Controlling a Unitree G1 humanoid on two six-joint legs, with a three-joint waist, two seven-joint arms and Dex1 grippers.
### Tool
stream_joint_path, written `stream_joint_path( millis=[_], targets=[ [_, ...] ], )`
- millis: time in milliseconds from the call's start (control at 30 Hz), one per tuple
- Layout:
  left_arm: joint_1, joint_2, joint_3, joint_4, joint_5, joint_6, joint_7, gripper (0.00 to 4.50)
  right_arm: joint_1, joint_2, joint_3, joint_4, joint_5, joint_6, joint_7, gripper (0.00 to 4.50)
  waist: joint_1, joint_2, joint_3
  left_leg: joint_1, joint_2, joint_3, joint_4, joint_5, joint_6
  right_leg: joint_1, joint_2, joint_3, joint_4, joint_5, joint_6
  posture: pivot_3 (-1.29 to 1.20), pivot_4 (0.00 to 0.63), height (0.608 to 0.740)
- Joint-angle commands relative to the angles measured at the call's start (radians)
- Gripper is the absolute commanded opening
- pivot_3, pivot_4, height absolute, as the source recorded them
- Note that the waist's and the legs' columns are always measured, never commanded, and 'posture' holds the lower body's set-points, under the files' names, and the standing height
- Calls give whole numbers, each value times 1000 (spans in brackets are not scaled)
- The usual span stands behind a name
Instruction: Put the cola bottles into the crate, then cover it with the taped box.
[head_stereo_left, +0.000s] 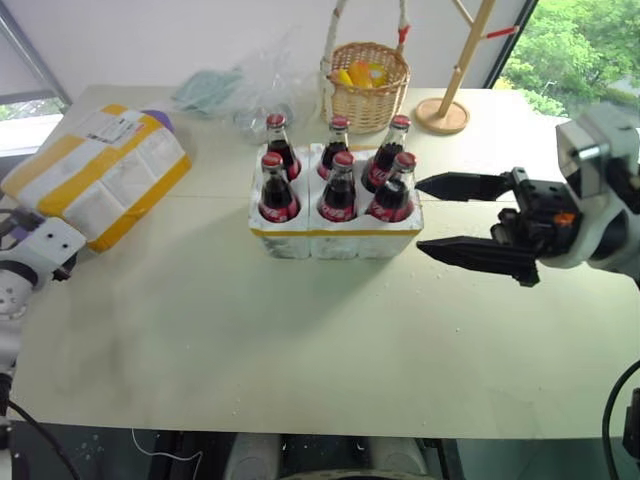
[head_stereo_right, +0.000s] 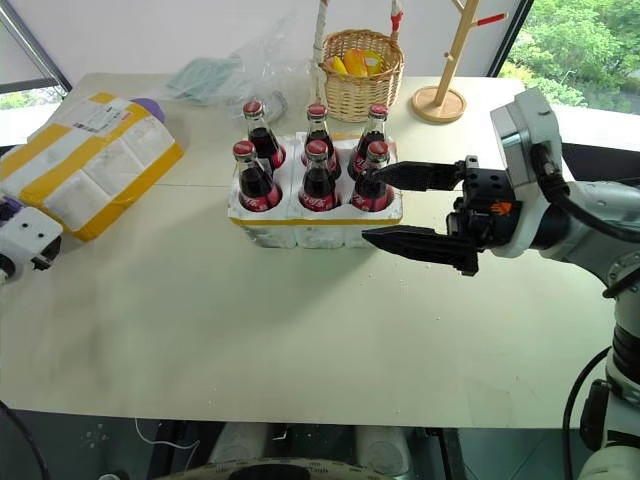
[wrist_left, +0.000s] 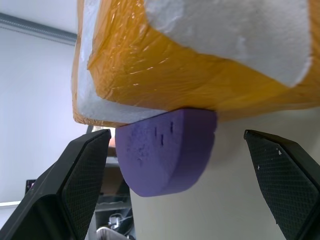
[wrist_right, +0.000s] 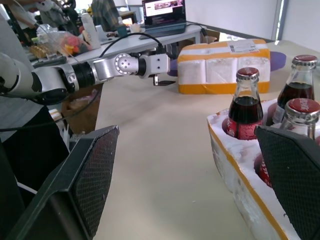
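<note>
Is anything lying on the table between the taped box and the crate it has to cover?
Nothing visible: bare table lies between the taped box and the crate, whose six wells all hold cola bottles. The open right pincer hovers beside the crate.

Lab or office, cluttered desk, laptop (wrist_right: 163, 15) (open)

Bare table (head_stereo_left: 300, 340) before crate (head_stereo_left: 335, 238)

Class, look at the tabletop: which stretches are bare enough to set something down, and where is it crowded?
Free: the wide near strip of the table in front of the crate, and the patch between the crate and the taped box. Crowded: the far edge, with the wicker basket, plastic bag and wooden stand; the right gripper hangs open beside the crate.
</note>
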Motion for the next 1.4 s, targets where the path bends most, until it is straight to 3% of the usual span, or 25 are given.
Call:
stream_joint_path(
  millis=[33,467,767,867,1033,1067,1133,1400],
  targets=[
    [-55,16,-22,105,22,-35,55,4500,15,-25,-50,-35,23,-18,-21,4442,0,-1,0,0,0,0,0,0,0,0,0,0,0,0,1,0,150,740],
    [-283,8,-182,430,94,-139,166,4500,15,-51,-70,-52,76,-18,-101,4442,2,-5,-3,0,0,3,12,0,1,3,1,-1,5,3,5,0,150,740],
    [-364,19,-298,540,171,-194,236,4500,25,-60,-65,-64,93,-17,-134,4442,1,-6,-3,0,0,5,12,0,1,3,3,0,6,3,5,0,150,740],
    [-375,18,-302,557,162,-203,236,3624,24,-66,-62,-61,92,-14,-139,4500,1,-6,-3,0,0,6,12,0,1,3,3,0,6,3,5,0,150,740],
    [-387,19,-305,571,155,-203,244,1052,16,-71,-55,-58,93,-14,-145,4500,3,-7,-3,0,0,6,13,0,1,3,4,0,7,3,5,0,150,740],
    [-389,20,-305,573,153,-201,245,711,15,-71,-53,-58,93,-15,-146,4500,3,-7,-3,0,0,6,13,0,1,3,3,0,7,3,5,0,150,740],
    [-394,26,-305,573,151,-199,248,497,13,-68,-47,-59,92,-16,-149,4500,3,-7,-3,1,0,7,13,-1,2,3,3,0,7,3,6,0,150,740],
    [-432,77,-268,519,117,-210,219,497,19,-87,-32,-19,84,8,-143,4500,2,-8,-3,1,0,8,14,-1,2,3,4,0,9,3,6,0,150,740]
  ],
)
